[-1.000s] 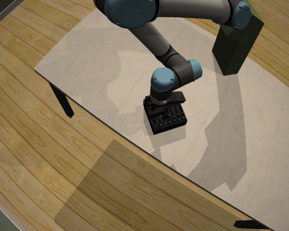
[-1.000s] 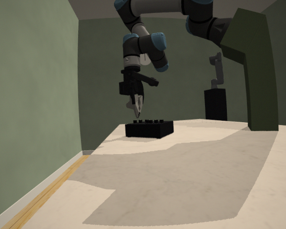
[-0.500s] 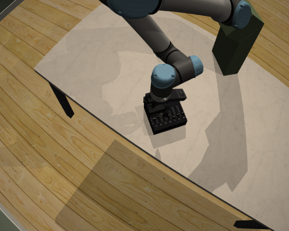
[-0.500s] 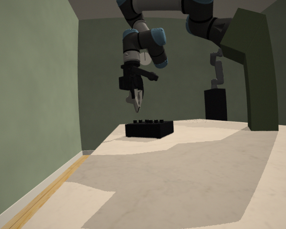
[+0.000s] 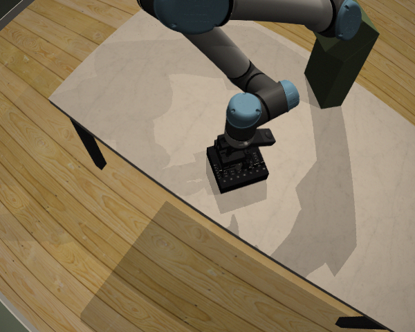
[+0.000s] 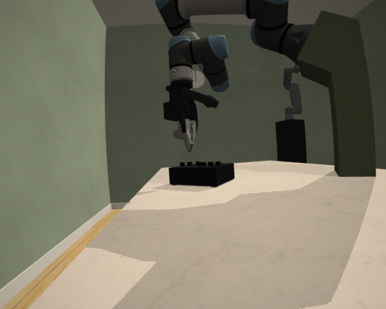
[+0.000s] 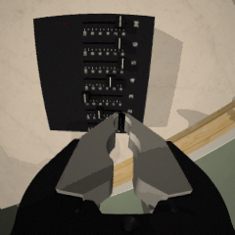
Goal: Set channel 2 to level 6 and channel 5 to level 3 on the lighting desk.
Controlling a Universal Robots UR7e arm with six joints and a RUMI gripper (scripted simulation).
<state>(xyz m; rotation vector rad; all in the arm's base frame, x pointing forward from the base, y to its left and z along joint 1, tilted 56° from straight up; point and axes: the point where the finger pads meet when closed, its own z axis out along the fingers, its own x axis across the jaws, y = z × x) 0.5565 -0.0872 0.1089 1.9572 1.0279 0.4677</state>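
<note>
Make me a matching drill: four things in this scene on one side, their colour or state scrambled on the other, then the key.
Things:
1. gripper
2. lighting desk
3. arm pedestal
4. joint caps

States:
A. dark green
B. blue
C. shut, above the desk
D. black, on the table

Pairs: 1-C, 2-D, 3-A, 4-B

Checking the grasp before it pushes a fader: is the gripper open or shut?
Shut, on nothing. The gripper tapers to one closed point above the lighting desk, clear of its knobs.
</note>
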